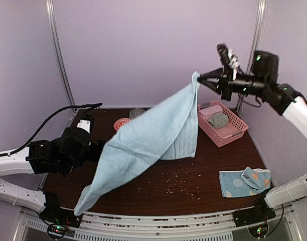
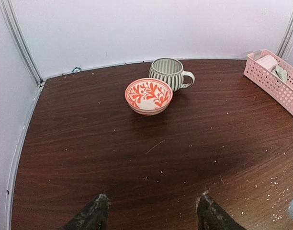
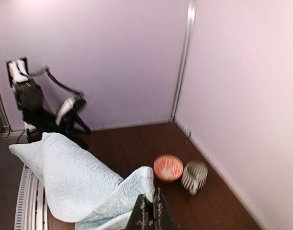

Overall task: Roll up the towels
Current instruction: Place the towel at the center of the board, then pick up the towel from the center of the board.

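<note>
We look down on a dark wooden worktop point(image 2: 89, 143). Toward its far edge, near the middle, sits an orange-patterned bowl point(image 2: 149, 96). A striped mug point(image 2: 168, 73) stands just behind it to the right, its handle pointing right. A pink basket point(image 2: 280, 91) lies by the far right corner, holding a pink towel point(image 2: 268, 62) and a grey-green towel point(image 2: 281, 73). Crumbs point(image 2: 273, 191) dot the near right part. The left gripper point(image 2: 151, 218) shows 2 fingers point(image 2: 91, 218) spread apart, only worktop between them.

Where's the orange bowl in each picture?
Top view: the bowl is left of middle, peeking from behind the hanging towel.
Left wrist: bowl just above the middle.
Right wrist: bowl low, right of middle.
Shared landmark: the striped mug right beside it in all three.
</note>
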### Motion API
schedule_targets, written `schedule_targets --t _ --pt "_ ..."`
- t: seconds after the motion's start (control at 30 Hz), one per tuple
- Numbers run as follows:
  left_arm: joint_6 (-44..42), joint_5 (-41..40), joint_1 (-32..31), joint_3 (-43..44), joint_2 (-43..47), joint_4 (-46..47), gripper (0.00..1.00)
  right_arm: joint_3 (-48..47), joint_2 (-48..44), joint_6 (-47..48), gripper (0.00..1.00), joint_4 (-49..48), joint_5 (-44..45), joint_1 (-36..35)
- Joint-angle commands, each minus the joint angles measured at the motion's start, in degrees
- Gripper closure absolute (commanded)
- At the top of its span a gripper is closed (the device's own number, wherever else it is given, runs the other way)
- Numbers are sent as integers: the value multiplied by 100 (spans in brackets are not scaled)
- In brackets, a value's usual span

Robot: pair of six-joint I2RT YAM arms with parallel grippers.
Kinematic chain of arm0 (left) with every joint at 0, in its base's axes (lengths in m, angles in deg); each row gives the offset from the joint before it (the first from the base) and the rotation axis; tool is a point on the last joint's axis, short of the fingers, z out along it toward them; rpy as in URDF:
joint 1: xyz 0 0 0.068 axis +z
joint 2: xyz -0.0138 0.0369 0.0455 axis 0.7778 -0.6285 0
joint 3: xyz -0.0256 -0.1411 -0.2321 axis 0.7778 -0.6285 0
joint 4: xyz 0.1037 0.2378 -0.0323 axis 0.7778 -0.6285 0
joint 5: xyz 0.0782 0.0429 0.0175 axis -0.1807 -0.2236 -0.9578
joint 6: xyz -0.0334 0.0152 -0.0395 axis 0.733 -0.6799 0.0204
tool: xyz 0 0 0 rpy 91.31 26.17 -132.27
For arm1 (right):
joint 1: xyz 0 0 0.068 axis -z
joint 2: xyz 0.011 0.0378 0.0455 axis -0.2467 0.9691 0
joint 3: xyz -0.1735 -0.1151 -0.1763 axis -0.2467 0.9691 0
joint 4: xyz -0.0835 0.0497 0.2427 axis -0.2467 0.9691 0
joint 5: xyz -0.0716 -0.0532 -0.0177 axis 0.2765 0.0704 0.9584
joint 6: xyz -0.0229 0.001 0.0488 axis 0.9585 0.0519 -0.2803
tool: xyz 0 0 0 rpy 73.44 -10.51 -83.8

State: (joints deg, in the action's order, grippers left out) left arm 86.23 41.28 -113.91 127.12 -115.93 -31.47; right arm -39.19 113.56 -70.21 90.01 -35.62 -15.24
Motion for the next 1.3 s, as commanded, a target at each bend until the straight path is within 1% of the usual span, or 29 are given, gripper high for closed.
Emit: schedule_targets --t 0.0,0.03,0.1,0.13,0.2,0.23,0.27,0.3,0.37,0.4,0.43,0.5,0.57,0.73,0.87,0.93,1.03,1.13,1.2,1.27 --pt "-409 -197 5 62 -77 153 34 2556 219 582 100 661 393 423" --pt "-412 -267 17 126 -103 60 33 2914 144 889 94 968 539 429" --pt "-389 -307 27 382 -160 -216 32 3503 -123 1200 74 1288 926 445" --pt "-523 -104 27 533 -187 -216 31 3743 -336 1255 69 1329 1161 451" --pt "-1053 559 27 683 -267 -9 30 4131 -829 1235 61 1245 1539 478" --pt "-1273 1000 27 757 -387 3 32 4240 -1063 1238 57 1219 1654 486" --pt "-1464 1629 27 876 -614 -71 36 4313 -1325 1294 54 1223 1692 486" --pt "-1556 2158 23 999 -855 -191 40 4344 -1459 1417 51 1251 1688 481" --pt "-1735 3524 -26 1127 -1315 -402 48 4396 -1522 1792 48 1368 1631 478" --pt "-1818 4206 -132 1115 -1519 -439 52 4415 -1454 1964 48 1384 1670 462" --pt "-1857 4732 -322 1099 -1682 -446 53 4437 -1344 2076 48 1346 1774 452" --pt "-1865 5262 -812 1042 -1927 -550 50 4397 -947 2142 48 1248 1983 435" --pt "-1832 5576 -1232 921 -2066 -605 45 4188 -407 2229 48 1301 2002 431" --pt "-1542 5888 -1980 515 -2206 -605 42 3554 901 2055 45 1281 2336 403" --pt "-1319 5943 -2401 398 -2520 -696 41 3168 1619 2039 41 1395 2404 383" --pt "-1260 5582 -2518 426 -2876 -938 41 3131 1852 1931 41 1254 2438 343" --pt "-1108 4618 -2569 619 -3561 -1552 40 2958 2304 1793 41 1364 2358 245" --pt "-1056 3950 -2683 746 -4029 -1815 43 2858 2617 1676 41 1458 2530 40" --pt "-1049 3731 -2689 798 -4175 -1874 48 2878 2717 1555 40 1368 2835 -53" --pt "-1032 3494 -2684 859 -4208 -1931 56 2887 2794 1440 42 1290 3100 -71"
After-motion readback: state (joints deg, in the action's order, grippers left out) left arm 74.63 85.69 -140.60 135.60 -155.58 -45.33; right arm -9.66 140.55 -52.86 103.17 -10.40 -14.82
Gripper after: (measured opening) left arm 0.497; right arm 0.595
